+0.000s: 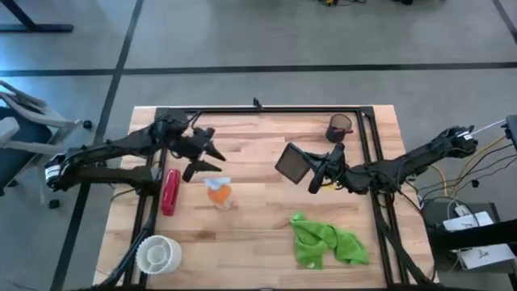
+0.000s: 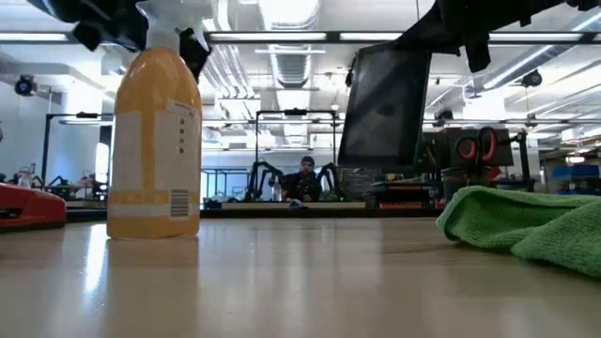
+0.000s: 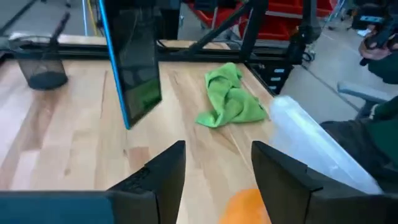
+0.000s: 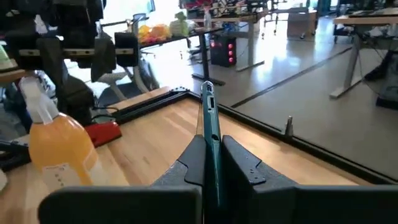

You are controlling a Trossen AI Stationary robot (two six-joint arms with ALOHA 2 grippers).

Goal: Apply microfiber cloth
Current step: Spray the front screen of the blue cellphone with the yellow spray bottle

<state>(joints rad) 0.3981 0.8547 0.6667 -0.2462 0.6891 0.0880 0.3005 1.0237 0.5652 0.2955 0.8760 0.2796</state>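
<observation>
No legible text anywhere

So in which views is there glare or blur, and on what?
Low view: ceiling lights reflect off the wooden tabletop; the near lime-green microfiber cloth looks soft. Left wrist view: the dark flat tablet mirrors green from the cloth, and the orange spray bottle at the edge is blurred. High view: even light, faint shadows.

I see a grey concrete floor [image 1: 266, 40] crossed by dark lines, long ceiling strip lights [image 2: 282, 38] overhead, and a person [image 2: 306, 178] seated among distant workbenches.
</observation>
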